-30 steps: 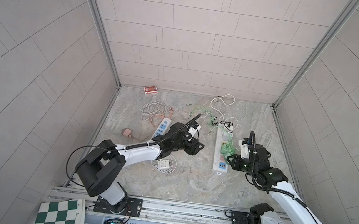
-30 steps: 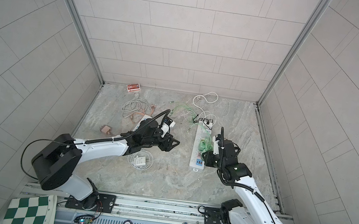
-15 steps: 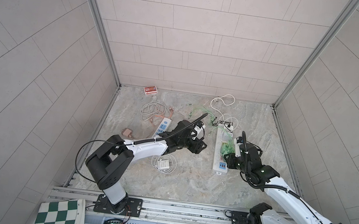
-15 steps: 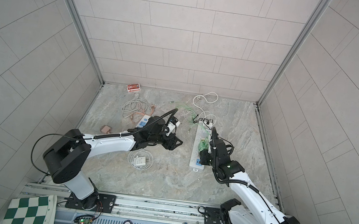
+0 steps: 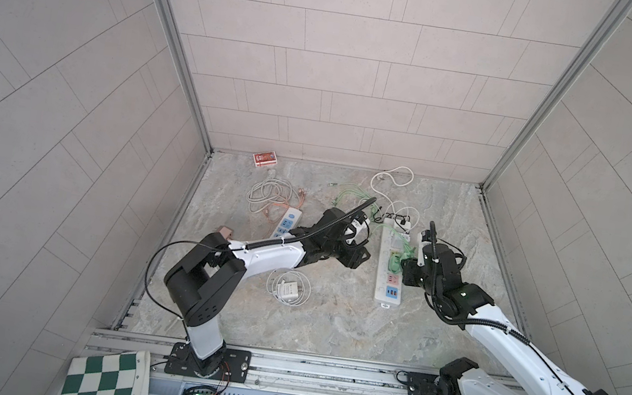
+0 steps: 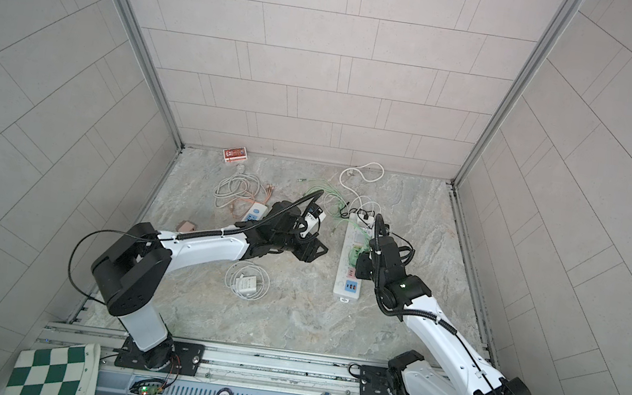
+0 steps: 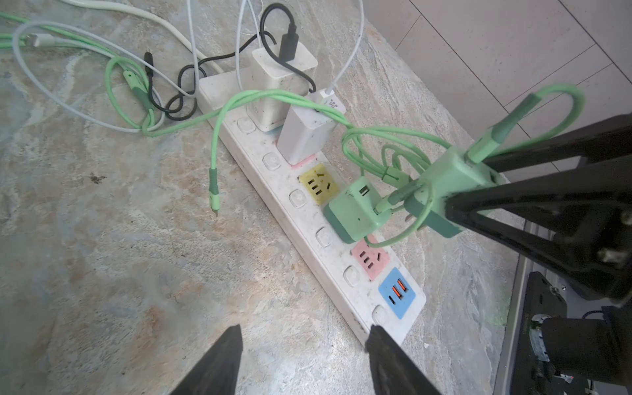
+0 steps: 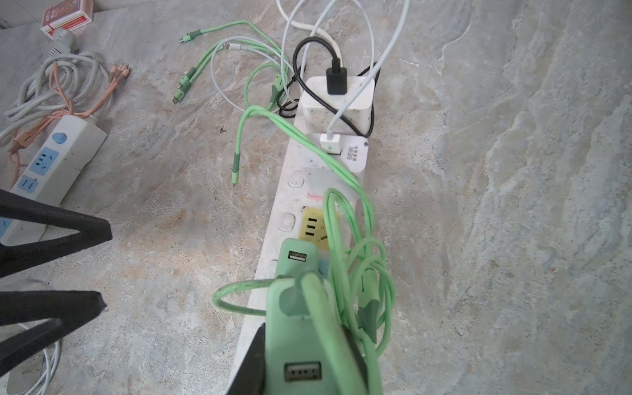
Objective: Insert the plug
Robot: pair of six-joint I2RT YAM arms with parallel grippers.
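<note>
The right claw (image 7: 468, 184) is clamped on the green plug (image 7: 444, 174), a mint charger block with a green cable looping out of its top. The plug hangs tilted just beside a second green charger (image 7: 355, 212), which sits plugged into the long white power strip (image 7: 337, 254). In the left wrist view the held plug's metal prongs show bare, in no socket. Whether its body touches the seated charger I cannot tell.

The strip lies on the right half of the table (image 5: 329, 326) and runs from the far edge toward the near edge. A yellow socket (image 7: 318, 184) is free on the far side of the seated green charger. A pink socket (image 7: 371, 260) is free on its near side, followed by a blue USB panel (image 7: 396, 292) at the strip's near end. Two white chargers (image 7: 280, 78) fill the far end, with white, black and green cables tangled around them.

The left claw (image 7: 304, 338) has its fingers apart and holds nothing. It hovers over bare table near the middle, pointing at the strip's near end.

A smaller strip (image 8: 54, 164) with blue sockets lies toward the left edge, among coiled grey and orange cables. A red box (image 8: 66, 15) rests at the far edge. A white charger (image 5: 289, 287) ringed by its own cable lies near the left arm.
</note>
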